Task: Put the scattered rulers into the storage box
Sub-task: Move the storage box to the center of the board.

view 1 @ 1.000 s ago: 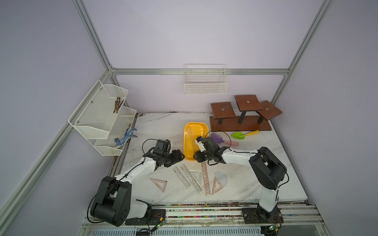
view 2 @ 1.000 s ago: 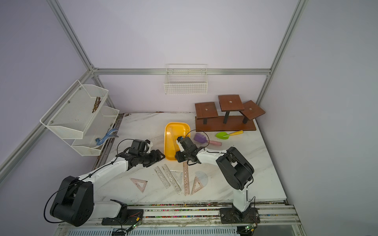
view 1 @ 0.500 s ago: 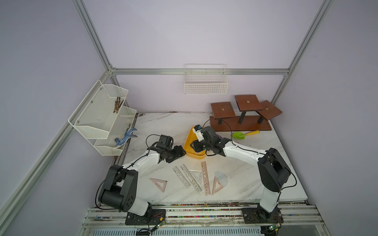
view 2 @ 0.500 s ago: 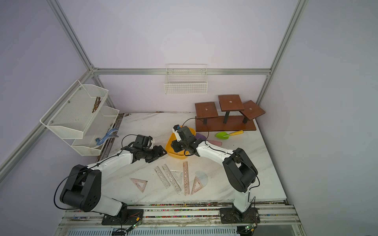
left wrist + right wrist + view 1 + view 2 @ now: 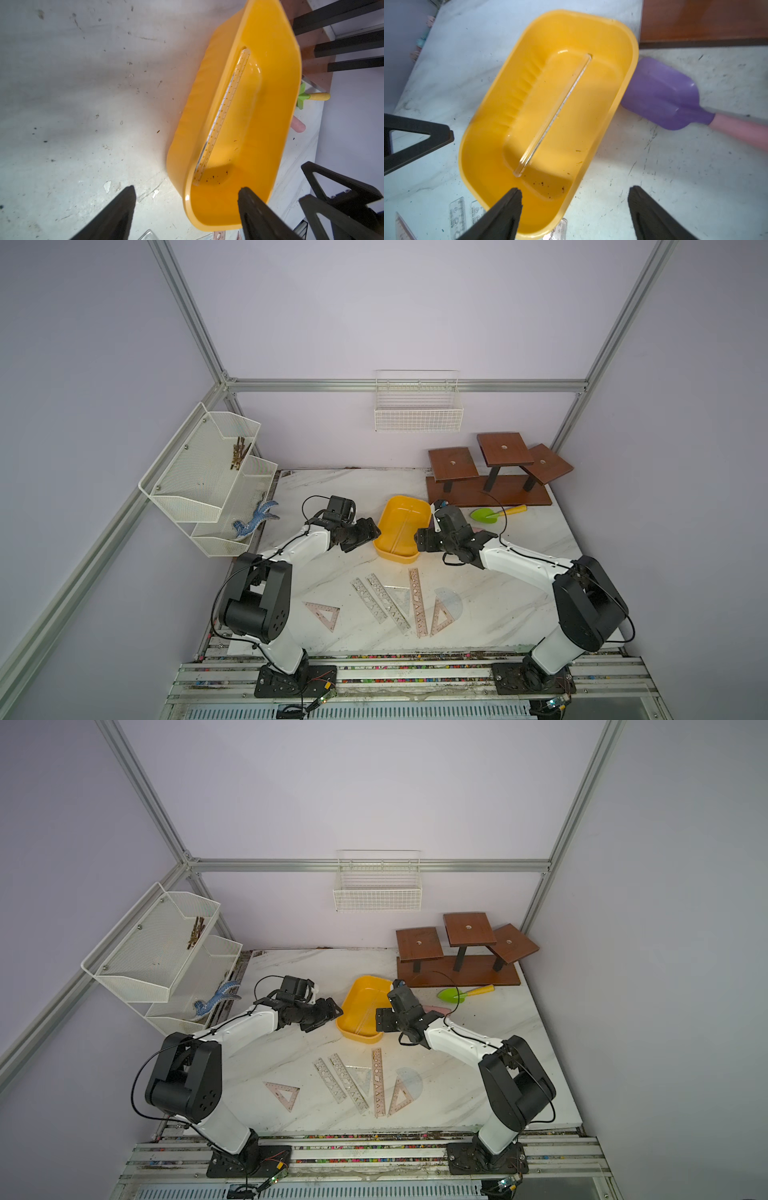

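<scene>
Overhead view of the work cell, with 12 o'clock at the back wall. The storage box (image 5: 417,512) sits on the table (image 5: 332,572) just beyond centre, its long axis running roughly 12 to 6. One clear ruler (image 5: 222,112) lies lengthwise inside it, apparently tipped onto a long edge. The left gripper (image 5: 373,533) is at the box's 9 o'clock wall, fingers apart, one over bare table and one over the box interior. Whether either touches the wall cannot be told. The right gripper (image 5: 418,539) is at the box's 4 o'clock corner, fingers spread wide across the rim, clasping nothing. Toward 6 o'clock, flat on the table, lie two stencil rulers (image 5: 384,601), a pinkish straight ruler (image 5: 417,601), a pinkish set square (image 5: 439,616) overlapping a protractor (image 5: 454,597), and, toward 7 o'clock, a lone set square (image 5: 325,614). A purple shovel (image 5: 662,93) lies against the box's 3 o'clock wall, and a green shovel (image 5: 484,514) lies at 2 o'clock.
</scene>
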Controlling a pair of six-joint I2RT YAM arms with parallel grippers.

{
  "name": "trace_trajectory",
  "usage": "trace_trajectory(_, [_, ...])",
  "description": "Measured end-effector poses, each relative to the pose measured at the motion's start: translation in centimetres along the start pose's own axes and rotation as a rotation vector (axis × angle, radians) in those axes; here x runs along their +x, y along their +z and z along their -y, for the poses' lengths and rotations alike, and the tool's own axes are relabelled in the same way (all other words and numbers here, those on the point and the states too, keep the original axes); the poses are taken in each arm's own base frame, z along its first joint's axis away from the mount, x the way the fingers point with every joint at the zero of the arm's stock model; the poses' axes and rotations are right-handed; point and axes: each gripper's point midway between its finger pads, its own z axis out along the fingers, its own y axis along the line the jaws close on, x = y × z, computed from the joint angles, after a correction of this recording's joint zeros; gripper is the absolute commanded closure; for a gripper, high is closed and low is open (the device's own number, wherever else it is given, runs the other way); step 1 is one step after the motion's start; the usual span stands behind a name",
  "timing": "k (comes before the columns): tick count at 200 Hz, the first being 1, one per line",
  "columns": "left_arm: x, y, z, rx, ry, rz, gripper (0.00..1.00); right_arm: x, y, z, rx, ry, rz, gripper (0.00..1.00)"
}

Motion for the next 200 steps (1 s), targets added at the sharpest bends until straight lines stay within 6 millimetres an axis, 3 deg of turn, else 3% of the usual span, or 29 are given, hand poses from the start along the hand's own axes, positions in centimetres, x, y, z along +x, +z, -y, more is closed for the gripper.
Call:
trace_trajectory(18, [0.3, 0.6, -0.2, 0.003, -0.007, -0.020, 0.19, 1.1, 2.0, -0.3, -0.018, 0.007, -0.055, 0.15])
trace_trajectory(36, [0.3, 0.8, 0.0, 0.020, -0.010, -0.023, 0.22, 0.9, 3.8, -1.1, -0.043, 0.008, -0.080, 0.17])
trace_trajectory(72, [0.3, 1.5, 0.0, 0.037, -0.014, -0.033, 0.26, -0.8, 5.9, -2.9, -0.099, 0.004, -0.083, 0.21])
trace_trajectory(131, [-1.2, 1.8, -2.2, 0.010, -0.066, -0.019, 0.29, -3.4, 8.9, -5.5, -0.184, -0.017, -0.074, 0.27])
trace_trajectory(162, [-1.6, 2.7, -2.7, 0.001, -0.077, -0.027, 0.29, -4.6, 10.7, -5.7, -0.190, -0.031, -0.061, 0.27])
trace_trajectory(200, [-1.6, 2.8, -2.8, 0.000, -0.077, -0.029, 0.29, -6.6, 11.3, -5.9, -0.210, -0.046, -0.029, 0.28])
